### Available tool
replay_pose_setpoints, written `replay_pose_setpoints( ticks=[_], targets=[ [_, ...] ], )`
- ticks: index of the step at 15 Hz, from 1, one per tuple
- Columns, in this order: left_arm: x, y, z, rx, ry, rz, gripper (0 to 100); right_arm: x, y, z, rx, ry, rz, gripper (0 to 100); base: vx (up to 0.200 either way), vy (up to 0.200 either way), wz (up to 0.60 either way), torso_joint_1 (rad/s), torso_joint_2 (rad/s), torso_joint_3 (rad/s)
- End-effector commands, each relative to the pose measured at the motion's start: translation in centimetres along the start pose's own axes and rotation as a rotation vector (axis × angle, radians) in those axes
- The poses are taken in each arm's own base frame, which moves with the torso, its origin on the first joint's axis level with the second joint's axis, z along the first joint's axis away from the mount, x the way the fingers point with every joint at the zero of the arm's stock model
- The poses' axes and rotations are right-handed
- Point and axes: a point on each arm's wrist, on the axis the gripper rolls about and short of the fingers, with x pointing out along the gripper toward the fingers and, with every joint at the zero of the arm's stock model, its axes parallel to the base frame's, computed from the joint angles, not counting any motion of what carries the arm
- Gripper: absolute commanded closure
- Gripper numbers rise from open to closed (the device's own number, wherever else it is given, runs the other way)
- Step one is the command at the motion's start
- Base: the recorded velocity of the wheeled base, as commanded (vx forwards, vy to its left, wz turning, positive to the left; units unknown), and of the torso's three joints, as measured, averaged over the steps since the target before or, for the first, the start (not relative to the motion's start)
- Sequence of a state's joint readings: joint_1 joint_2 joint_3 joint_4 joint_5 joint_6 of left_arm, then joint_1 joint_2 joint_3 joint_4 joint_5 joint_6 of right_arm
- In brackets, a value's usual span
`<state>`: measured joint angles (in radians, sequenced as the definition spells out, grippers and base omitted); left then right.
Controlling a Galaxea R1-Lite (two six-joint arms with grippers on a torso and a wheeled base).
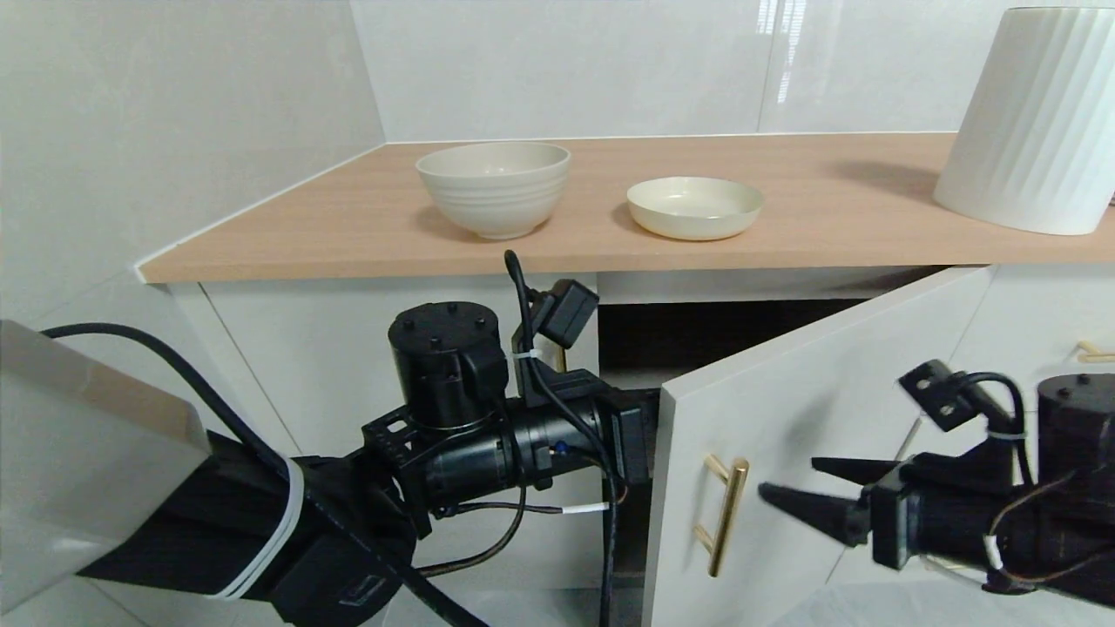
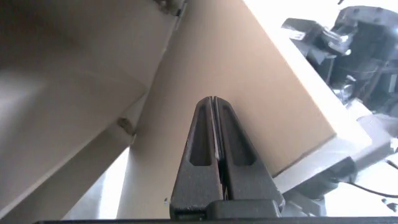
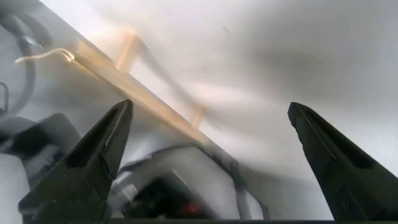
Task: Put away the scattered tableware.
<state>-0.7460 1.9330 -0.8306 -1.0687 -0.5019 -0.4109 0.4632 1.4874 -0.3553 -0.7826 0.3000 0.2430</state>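
Bowl (image 1: 494,187) and dish (image 1: 694,206) sit on counter (image 1: 836,200), upper centre of head frame. Door (image 1: 784,409), lower centre, is part open. Left gripper (image 2: 212,102) is pressed together, empty, by door's inner face; contact unclear. Right gripper (image 1: 788,477) is spread, lower right, just beside handle (image 1: 723,514), not gripping. We judge step: widen door. We'd centre handle between right fingers, close, pull along hinge arc, left arm out of swing.

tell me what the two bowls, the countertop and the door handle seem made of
Deep bowl: likely glazed ceramic or melamine; cream, soft sheen, ribbed wall.
Shallow bowl: same look, smooth.
Countertop: wood or wood-look laminate; matte, faint grain.
Door handle: metal, brushed gold, bright highlight.
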Motion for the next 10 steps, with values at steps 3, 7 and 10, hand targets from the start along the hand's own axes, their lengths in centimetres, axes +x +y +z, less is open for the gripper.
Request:
replay_pose_setpoints(
  ticks=[3, 7, 10],
  targets=[
    [0.4, -0.3, -0.3, -0.001, -0.001, 0.009, 100, -3.3, 0.8, -1.0, -0.003, -0.021, 0.027, 0, 0.000, 0.000, 0.00, 0.000, 0.00, 0.000],
    [1.0, 0.1, -1.6, -0.018, 0.037, 0.015, 100, -5.2, 1.5, -0.7, -0.022, -0.079, 0.041, 0, 0.000, 0.000, 0.00, 0.000, 0.00, 0.000],
    [1.8, 0.1, -2.6, -0.027, 0.066, 0.008, 100, -6.9, 2.2, 0.0, -0.032, -0.099, 0.051, 0, 0.000, 0.000, 0.00, 0.000, 0.00, 0.000]
  ],
)
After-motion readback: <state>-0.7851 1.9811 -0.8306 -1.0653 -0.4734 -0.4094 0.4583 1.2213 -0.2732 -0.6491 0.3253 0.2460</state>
